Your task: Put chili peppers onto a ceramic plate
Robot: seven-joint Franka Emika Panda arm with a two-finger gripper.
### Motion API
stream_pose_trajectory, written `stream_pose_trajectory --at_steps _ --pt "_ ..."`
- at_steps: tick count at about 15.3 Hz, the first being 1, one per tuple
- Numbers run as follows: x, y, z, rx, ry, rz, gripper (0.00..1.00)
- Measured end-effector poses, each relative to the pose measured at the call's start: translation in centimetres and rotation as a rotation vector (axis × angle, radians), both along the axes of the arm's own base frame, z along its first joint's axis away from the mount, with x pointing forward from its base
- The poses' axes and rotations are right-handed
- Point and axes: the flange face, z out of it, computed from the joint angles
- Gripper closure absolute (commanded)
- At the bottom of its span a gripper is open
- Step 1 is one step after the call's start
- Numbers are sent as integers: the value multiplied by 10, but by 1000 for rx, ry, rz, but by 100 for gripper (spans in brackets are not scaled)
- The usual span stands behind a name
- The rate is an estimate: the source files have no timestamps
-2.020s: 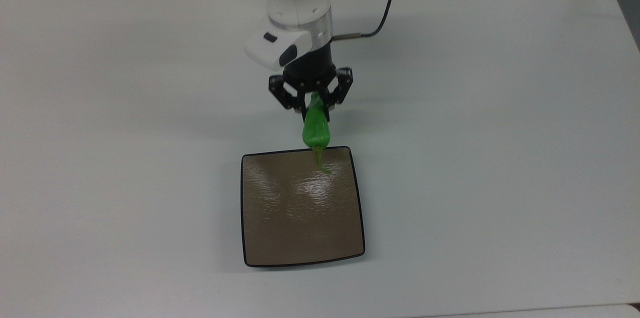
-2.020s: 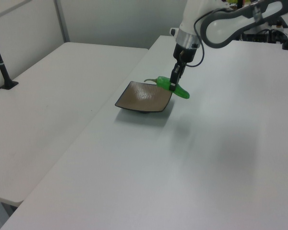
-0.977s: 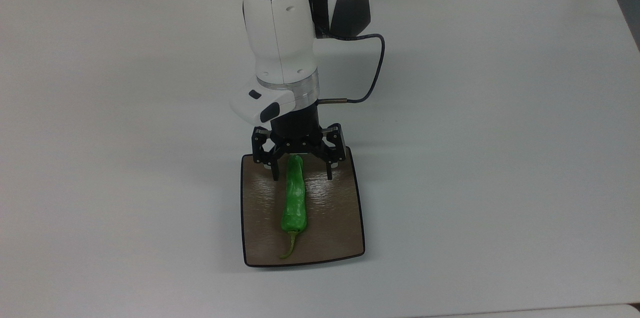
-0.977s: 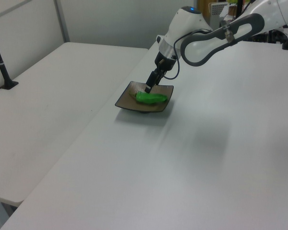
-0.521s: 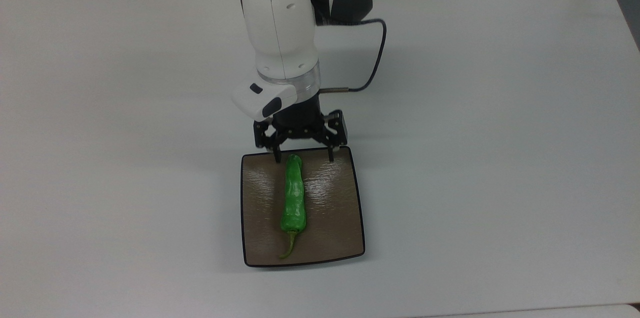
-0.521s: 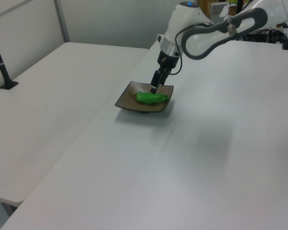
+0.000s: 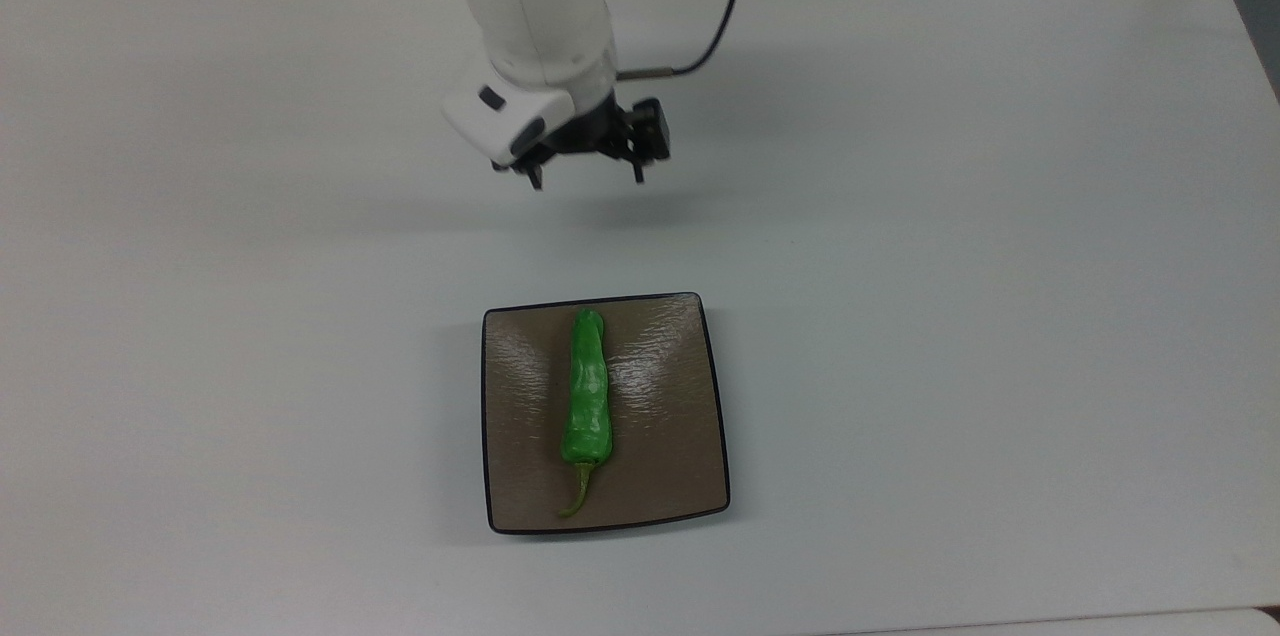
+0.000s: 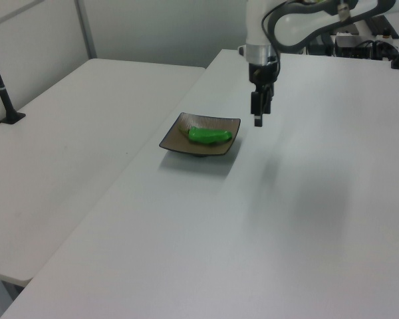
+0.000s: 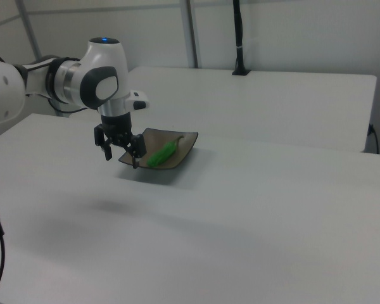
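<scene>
Green chili pepper [image 7: 586,391] lies on ceramic plate [image 7: 660,456], well apart from open hand [image 7: 588,178].

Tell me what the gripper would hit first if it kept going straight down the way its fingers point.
Probably bare table: the open gripper hangs clear of the ceramic plate holding the chili pepper, though its height is hard to judge.

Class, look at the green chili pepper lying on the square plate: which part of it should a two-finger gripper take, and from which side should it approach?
Probably the thick middle of the chili pepper, from straight above. It lies flat, lengthwise along the ceramic plate, so fingers closing across its width would fit. The thin curved stem looks too slight to hold. The gripper hangs open, away from the plate.
</scene>
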Motion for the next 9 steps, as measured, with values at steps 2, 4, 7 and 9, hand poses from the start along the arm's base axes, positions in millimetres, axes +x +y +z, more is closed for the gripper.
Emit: stream_pose_trajectory --at_steps 2,4,7,9 --pt "-17 -17 15 -3 -3 -15 0" --pt "-35 -32 36 0 -21 -33 0" --pt "-66 -40 64 4 -49 -41 0" --pt "-78 -41 77 6 -66 -41 0"
